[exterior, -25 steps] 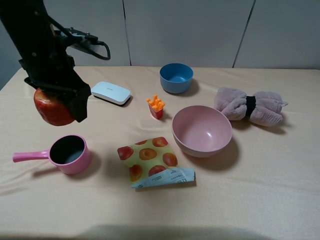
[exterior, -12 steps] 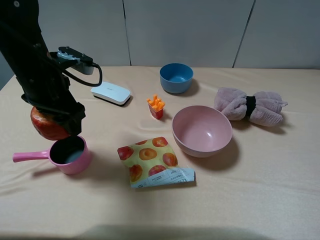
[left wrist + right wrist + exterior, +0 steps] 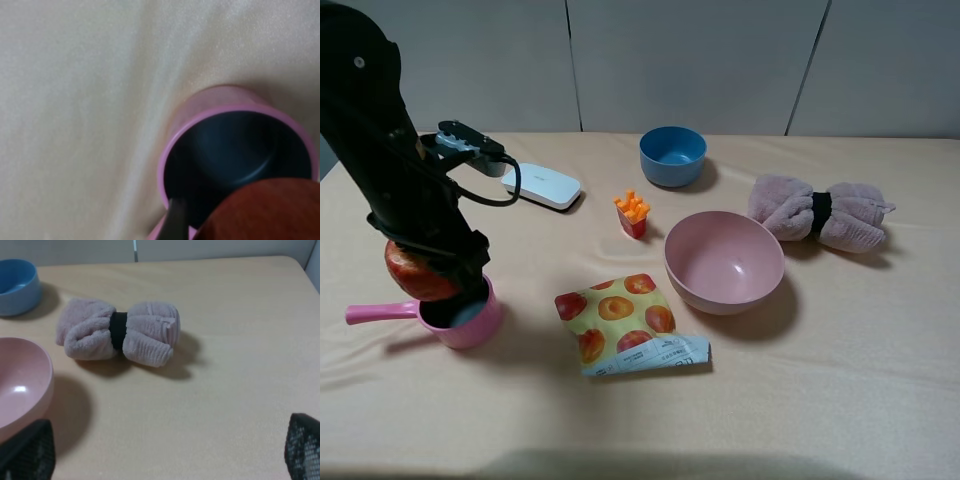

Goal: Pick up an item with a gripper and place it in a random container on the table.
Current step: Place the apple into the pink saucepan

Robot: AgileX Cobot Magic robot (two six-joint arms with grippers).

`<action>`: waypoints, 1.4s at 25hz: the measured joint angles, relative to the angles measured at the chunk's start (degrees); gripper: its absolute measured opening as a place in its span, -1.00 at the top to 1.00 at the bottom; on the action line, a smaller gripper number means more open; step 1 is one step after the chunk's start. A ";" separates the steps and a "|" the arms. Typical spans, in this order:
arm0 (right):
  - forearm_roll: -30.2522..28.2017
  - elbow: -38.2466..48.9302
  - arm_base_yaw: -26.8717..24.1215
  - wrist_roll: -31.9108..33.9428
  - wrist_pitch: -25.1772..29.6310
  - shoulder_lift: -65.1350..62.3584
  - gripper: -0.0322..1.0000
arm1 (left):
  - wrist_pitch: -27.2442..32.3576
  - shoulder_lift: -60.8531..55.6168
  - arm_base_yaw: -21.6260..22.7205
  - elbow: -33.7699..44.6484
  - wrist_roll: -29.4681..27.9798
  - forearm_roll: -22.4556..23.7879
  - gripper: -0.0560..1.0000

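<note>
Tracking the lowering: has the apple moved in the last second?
Yes. The apple has come down toward the saucepan, which stayed put, from well above its rim to right at it.

L arm (image 3: 388, 165) angled down, L gripper (image 3: 445, 268) clamped on apple (image 3: 412, 272); R gripper (image 3: 165, 452) spread wide.

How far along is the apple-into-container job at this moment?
Done: the apple is off the table, with the left gripper jaws shut on it. In hand: it hangs over the pink saucepan rim, on the handle side, not yet inside. Left: lower it in, open the jaws, pull away.
</note>
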 joint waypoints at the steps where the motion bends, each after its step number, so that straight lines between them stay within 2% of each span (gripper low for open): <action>1: 0.00 0.00 0.00 0.00 0.00 0.00 -0.41 | -0.36 0.00 0.00 0.28 0.00 0.00 -0.43; 7: 0.00 0.00 0.00 0.00 0.00 0.00 -0.41 | -2.93 0.43 0.00 1.16 0.00 0.21 -0.43; 26: 0.00 0.00 0.00 0.00 0.00 0.00 -0.41 | -3.83 3.91 0.00 1.20 -1.38 1.41 -0.44; 28: 0.00 0.00 0.00 0.00 0.00 0.00 -0.41 | -3.83 3.91 0.00 1.20 -1.38 1.48 -0.51; 33: 0.00 0.00 0.00 0.00 0.00 0.00 -0.41 | -3.83 3.91 0.00 1.20 -1.81 1.48 -0.88; 35: 0.00 0.00 0.00 0.00 0.00 0.00 -0.41 | -3.83 3.91 0.00 1.20 -1.91 1.48 -0.94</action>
